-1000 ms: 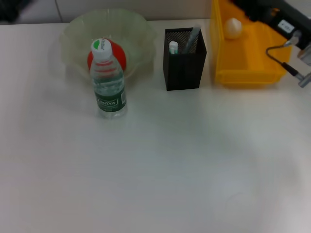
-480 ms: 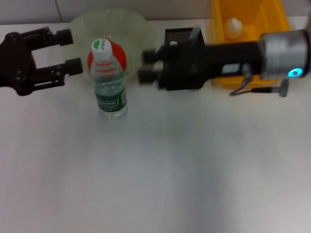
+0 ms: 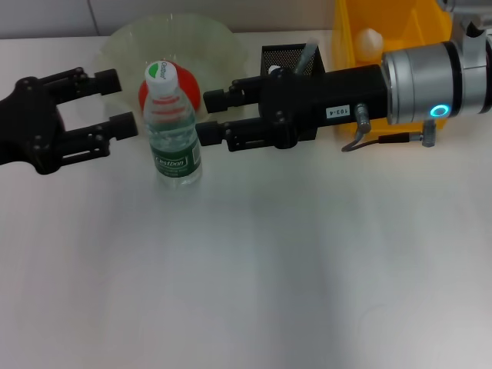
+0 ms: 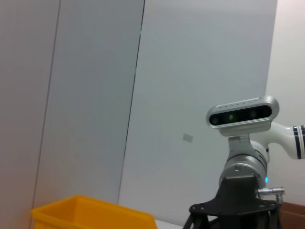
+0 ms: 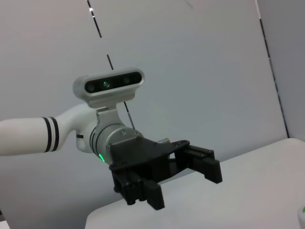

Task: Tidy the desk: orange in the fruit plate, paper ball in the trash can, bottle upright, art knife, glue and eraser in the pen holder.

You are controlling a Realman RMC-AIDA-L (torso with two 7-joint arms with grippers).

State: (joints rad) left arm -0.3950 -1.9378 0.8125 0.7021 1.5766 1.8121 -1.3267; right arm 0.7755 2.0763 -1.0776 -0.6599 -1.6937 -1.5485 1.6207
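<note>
Clear bottle stands upright before the plate holding the orange. Left gripper and right gripper flank it, fingers apart, neither touching. Paper ball lies in the bin.

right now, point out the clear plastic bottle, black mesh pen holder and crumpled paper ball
clear plastic bottle (image 3: 174,146), head view, green label
black mesh pen holder (image 3: 280,54), head view, rim
crumpled white paper ball (image 3: 370,38), head view, centre

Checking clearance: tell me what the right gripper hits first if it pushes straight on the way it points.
Probably the bottle: the right gripper, fingers open, points straight at it, though depth is unclear.
</note>
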